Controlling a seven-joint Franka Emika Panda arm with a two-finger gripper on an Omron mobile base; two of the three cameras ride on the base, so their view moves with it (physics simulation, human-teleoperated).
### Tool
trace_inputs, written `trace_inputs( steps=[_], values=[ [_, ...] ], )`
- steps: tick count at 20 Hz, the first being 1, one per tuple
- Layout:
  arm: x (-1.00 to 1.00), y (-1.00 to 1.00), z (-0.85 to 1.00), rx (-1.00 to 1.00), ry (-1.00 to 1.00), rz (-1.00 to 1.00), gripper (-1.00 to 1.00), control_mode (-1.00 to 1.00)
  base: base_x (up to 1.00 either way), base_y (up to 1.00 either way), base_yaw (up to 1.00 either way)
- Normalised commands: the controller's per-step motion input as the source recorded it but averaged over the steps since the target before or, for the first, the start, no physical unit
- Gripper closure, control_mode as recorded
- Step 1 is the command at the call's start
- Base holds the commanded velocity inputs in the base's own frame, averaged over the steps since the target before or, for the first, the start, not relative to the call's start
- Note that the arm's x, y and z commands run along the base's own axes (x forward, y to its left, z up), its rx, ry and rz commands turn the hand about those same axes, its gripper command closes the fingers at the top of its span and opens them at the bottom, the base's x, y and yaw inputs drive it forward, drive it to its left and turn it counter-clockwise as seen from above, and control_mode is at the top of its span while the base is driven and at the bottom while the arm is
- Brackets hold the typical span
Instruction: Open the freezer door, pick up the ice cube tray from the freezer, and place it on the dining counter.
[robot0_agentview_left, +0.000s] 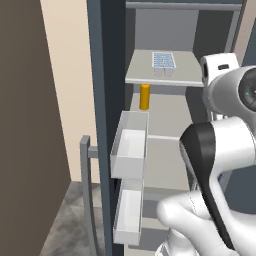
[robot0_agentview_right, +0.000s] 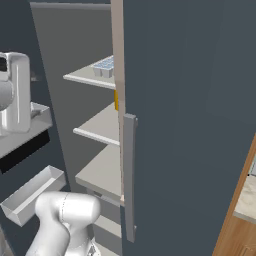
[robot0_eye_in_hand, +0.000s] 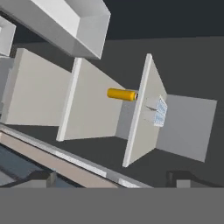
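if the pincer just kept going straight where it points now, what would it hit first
Most likely the freezer's shelves: the open pincer faces into the freezer, roughly toward the shelf carrying the ice cube tray, with the orange cylinder just beside that line. Depth is unclear.

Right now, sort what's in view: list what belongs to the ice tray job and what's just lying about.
Part of the job:
- ice tray, on an upper freezer shelf
- freezer door, swung open
- end effector, open, holding nothing, facing the shelves

Just lying about:
- orange cylinder, upright on the shelf below the tray
- white door bins
- the other door, shut
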Motion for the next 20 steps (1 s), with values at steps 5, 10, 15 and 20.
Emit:
trace_inputs(
  steps=[5, 10, 15, 20],
  values=[
    [0.56, -0.14, 0.15, 0.00, 0.01, 0.00, -1.00, -1.00, 0.00, 0.00, 0.00],
    [0.45, 0.04, 0.38, 0.00, 0.10, -0.02, -1.00, -1.00, 0.00, 0.00, 0.00],
    [0.46, 0.07, 0.34, -0.01, 0.14, -0.06, -1.00, -1.00, 0.00, 0.00, 0.00],
    [0.40, 0.00, -0.04, 0.00, 0.05, -0.03, -1.00, -1.00, 0.00, 0.00, 0.00]
  ],
)
